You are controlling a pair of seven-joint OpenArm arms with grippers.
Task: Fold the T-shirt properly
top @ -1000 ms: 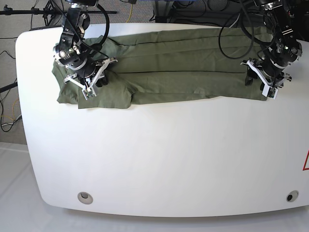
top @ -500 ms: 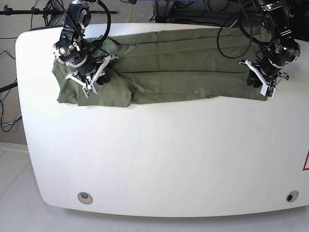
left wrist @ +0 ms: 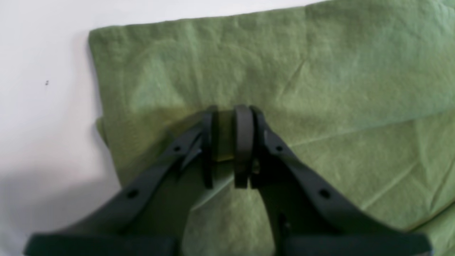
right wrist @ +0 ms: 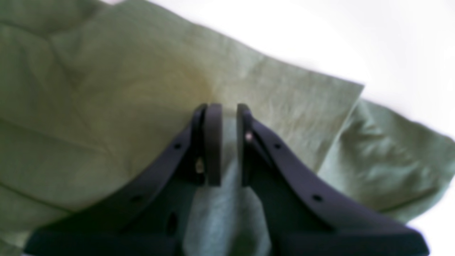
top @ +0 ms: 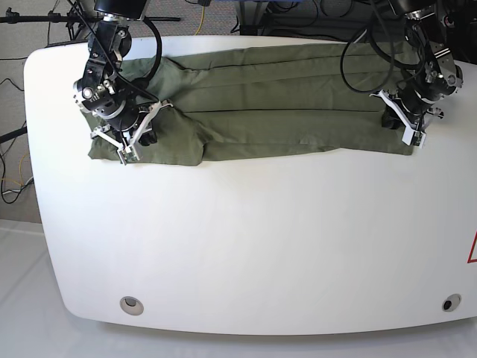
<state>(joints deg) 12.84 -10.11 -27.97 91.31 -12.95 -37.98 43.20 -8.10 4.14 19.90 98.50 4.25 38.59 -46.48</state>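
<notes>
Lying beneath both pairs of fingers (left wrist: 243, 142), T-shirt (top: 283, 104) fabric.

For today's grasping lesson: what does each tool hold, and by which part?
Each is empty above the T-shirt: left tool near its squared end, right tool near its bunched end.

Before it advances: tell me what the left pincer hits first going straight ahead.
The left pincer would first hit the olive-green cotton T-shirt; straight on lies more shirt, then probably bare white table.
</notes>
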